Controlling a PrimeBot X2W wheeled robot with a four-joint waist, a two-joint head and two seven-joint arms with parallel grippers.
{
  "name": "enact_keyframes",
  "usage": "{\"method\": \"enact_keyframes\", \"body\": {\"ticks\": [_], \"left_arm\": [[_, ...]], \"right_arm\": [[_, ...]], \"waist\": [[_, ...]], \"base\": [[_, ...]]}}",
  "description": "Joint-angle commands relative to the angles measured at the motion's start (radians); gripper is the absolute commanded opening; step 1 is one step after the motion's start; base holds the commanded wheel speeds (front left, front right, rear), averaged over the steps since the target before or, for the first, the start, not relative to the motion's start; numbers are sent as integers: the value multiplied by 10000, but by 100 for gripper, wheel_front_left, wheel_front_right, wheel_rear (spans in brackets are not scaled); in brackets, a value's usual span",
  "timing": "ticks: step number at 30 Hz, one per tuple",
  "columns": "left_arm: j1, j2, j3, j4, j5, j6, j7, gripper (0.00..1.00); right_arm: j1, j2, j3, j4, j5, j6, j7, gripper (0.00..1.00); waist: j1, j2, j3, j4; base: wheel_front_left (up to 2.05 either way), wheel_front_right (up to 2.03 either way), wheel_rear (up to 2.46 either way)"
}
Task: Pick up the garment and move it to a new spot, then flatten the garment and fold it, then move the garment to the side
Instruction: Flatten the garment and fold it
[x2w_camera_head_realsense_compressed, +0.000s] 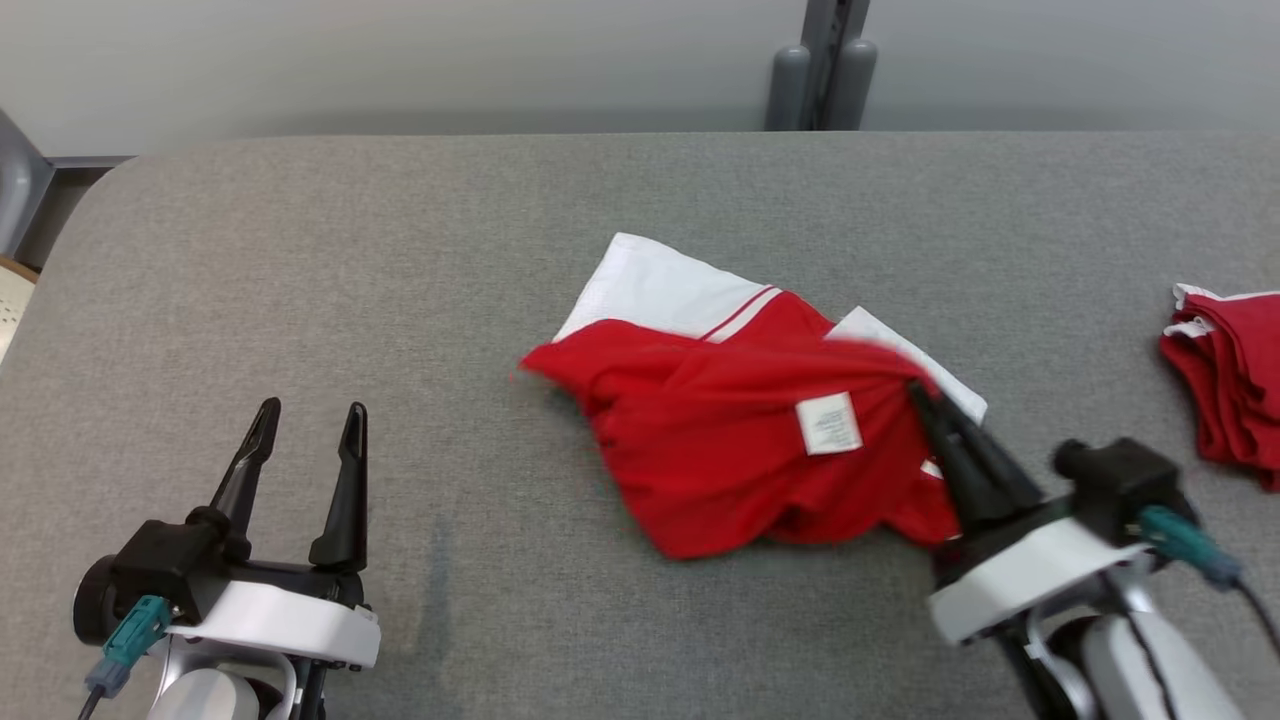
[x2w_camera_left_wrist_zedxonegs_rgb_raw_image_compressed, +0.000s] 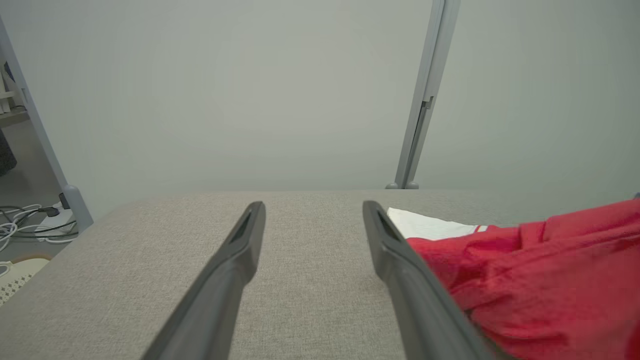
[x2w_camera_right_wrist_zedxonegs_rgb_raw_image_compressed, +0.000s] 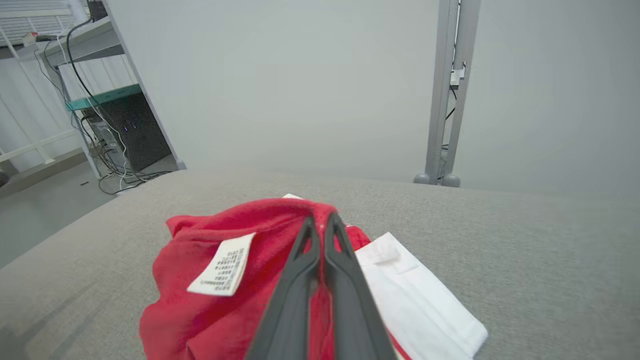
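Observation:
A red garment (x2w_camera_head_realsense_compressed: 740, 440) with white panels and a white care label (x2w_camera_head_realsense_compressed: 828, 422) lies crumpled in the middle of the grey table (x2w_camera_head_realsense_compressed: 400, 300). My right gripper (x2w_camera_head_realsense_compressed: 915, 388) is shut on a raised fold of the red cloth at the garment's right side; in the right wrist view the fingertips (x2w_camera_right_wrist_zedxonegs_rgb_raw_image_compressed: 322, 222) pinch the cloth, with the label (x2w_camera_right_wrist_zedxonegs_rgb_raw_image_compressed: 222, 265) to their left. My left gripper (x2w_camera_head_realsense_compressed: 310, 412) stands open at the lower left, well apart from the garment. In the left wrist view its fingers (x2w_camera_left_wrist_zedxonegs_rgb_raw_image_compressed: 312, 212) frame bare table, with the garment (x2w_camera_left_wrist_zedxonegs_rgb_raw_image_compressed: 530, 270) to the right.
A second red garment (x2w_camera_head_realsense_compressed: 1230, 375), folded, lies at the table's right edge. A grey post (x2w_camera_head_realsense_compressed: 822, 70) stands behind the table's far edge. The left half of the table is bare cloth surface.

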Motion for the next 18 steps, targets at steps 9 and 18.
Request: {"method": "enact_keyframes", "body": {"ticks": [9, 18], "left_arm": [[-191, 48, 46, -67, 90, -81, -41, 100], [-302, 43, 52, -31, 112, -95, -41, 100]], "right_arm": [[1587, 252, -3688, -1026, -758, 1, 636, 0], [2069, 529, -4543, 1664, -303, 1, 441, 0]], "waist": [[0, 0, 226, -255], [0, 0, 328, -288]], "base": [[0, 0, 0], [0, 0, 0]]}}
